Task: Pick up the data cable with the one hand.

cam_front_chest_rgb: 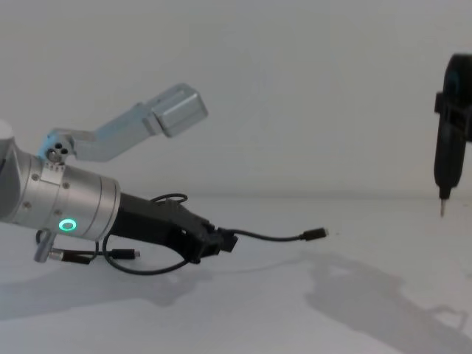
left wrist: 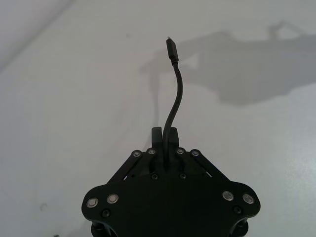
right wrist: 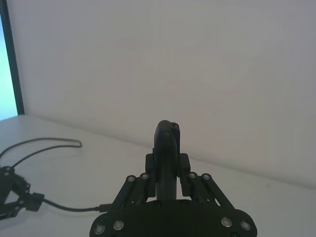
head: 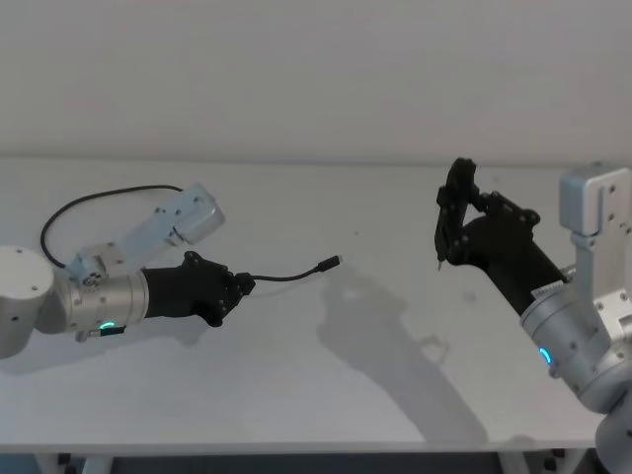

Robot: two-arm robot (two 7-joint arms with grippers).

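Left claw (left wrist: 164, 134) level, clamping data cable (left wrist: 177, 94)

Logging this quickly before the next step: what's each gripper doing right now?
Left gripper: shut on the data cable, a little back from its plug.
Right gripper: shut, holding a dark pen-like tool.

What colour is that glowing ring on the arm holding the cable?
Green; the ring shows best in the chest view.

Bright, diffuse light lays soft grey shadows across the white table (head: 197, 395).
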